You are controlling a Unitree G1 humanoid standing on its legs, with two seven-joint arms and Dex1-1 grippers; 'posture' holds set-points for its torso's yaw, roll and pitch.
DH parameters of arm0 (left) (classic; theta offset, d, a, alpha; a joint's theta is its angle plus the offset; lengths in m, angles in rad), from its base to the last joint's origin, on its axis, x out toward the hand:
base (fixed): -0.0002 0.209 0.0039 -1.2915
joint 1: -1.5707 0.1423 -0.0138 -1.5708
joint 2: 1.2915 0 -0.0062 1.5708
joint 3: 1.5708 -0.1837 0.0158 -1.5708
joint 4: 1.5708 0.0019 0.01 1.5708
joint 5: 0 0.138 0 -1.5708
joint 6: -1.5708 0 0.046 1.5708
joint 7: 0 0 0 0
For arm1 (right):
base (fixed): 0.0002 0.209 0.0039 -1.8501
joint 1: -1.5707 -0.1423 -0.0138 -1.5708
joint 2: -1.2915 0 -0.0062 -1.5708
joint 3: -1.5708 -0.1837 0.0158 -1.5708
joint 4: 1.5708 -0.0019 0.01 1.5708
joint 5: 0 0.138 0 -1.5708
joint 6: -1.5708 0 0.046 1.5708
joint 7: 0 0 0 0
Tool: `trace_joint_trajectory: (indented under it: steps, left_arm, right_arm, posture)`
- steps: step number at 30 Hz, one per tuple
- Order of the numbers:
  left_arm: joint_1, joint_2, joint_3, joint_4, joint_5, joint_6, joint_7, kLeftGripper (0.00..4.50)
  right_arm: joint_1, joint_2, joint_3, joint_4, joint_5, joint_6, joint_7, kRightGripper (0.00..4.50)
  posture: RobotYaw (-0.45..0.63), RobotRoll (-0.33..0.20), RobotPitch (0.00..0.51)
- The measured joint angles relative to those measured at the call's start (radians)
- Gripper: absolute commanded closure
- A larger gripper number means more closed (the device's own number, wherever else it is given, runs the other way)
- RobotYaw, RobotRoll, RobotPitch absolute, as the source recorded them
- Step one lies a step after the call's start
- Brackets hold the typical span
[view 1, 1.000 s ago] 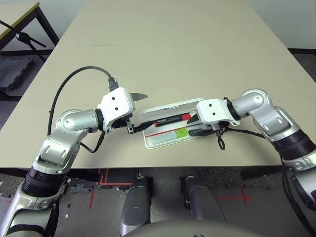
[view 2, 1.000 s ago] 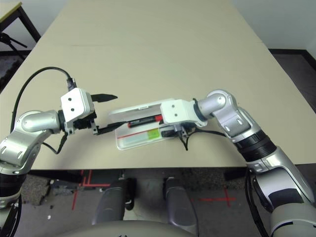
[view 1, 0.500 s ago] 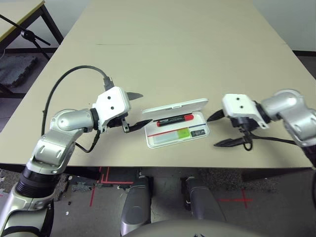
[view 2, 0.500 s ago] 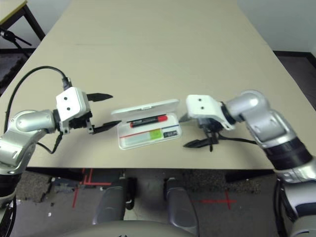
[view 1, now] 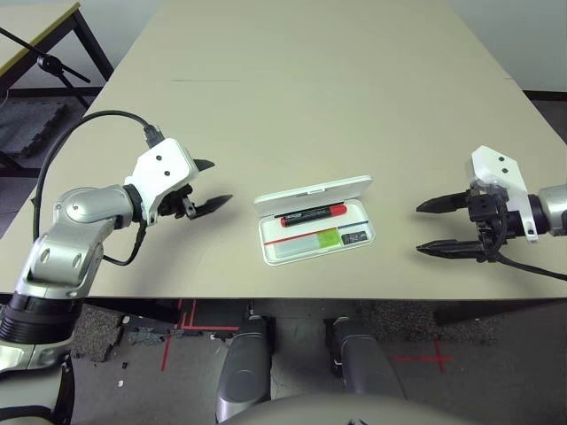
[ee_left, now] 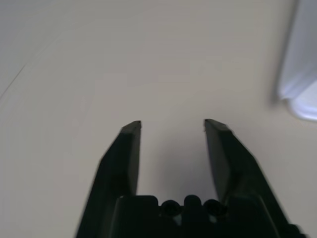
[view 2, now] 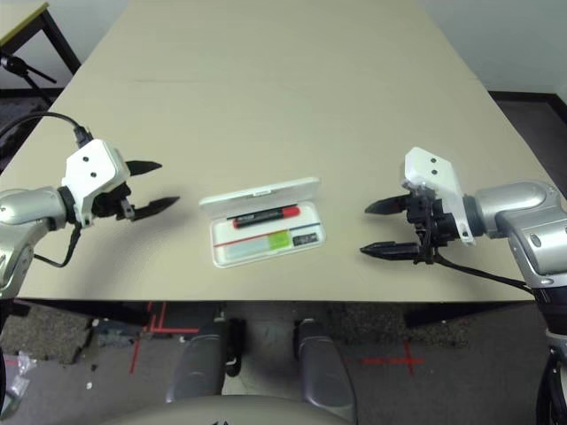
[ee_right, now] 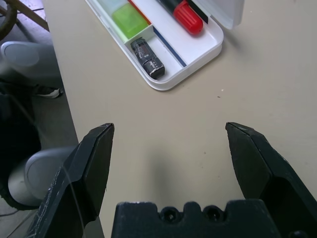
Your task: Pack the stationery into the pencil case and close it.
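The white pencil case [view 1: 363, 219] lies open near the table's front edge, its lid [view 1: 312, 191] tilted up at the back. Inside lie a black marker with a red cap [view 1: 312, 213], a white highlighter with a green cap [view 1: 310, 241] and a small dark-grey piece [view 1: 355, 236]. My left gripper [view 1: 220, 182] hovers to the left of the case, well apart from it, open and holding nothing. My right gripper [view 1: 418, 228] stands to the right of the case, open wide and empty. The right wrist view shows the dark-grey piece [ee_right: 147, 58] and the marker's red end [ee_right: 187, 14].
The beige table [view 1: 310, 97] stretches far back behind the case. Its front edge runs just below the case. A black cable [view 1: 75, 142] loops from my left wrist. Another table and a dark stand [view 1: 40, 62] sit at the far left.
Both grippers have drawn away from the case, the left one leftward and the right one rightward. The left fingers stand closer together than before. The case stays open with its contents in place.
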Motion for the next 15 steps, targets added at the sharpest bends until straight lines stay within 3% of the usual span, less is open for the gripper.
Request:
trace_joint_trajectory:
  steps: [4, 15]
  left_arm:
    - [-0.033, -0.018, -0.008, 0.035, 0.021, -0.007, 0.015, 4.49]
    - [-0.107, -0.213, -0.156, 0.010, 0.038, -0.039, 0.023, 4.49]
  right_arm:
    - [0.000, 0.001, 0.000, 0.003, 0.001, 0.000, -0.011, 0.00]
    - [-0.014, 0.025, 0.016, 0.031, -0.001, -0.002, -0.029, 0.00]
  posture:
    - [0.07, 0.000, 0.132]
    - [0.08, 0.000, 0.130]
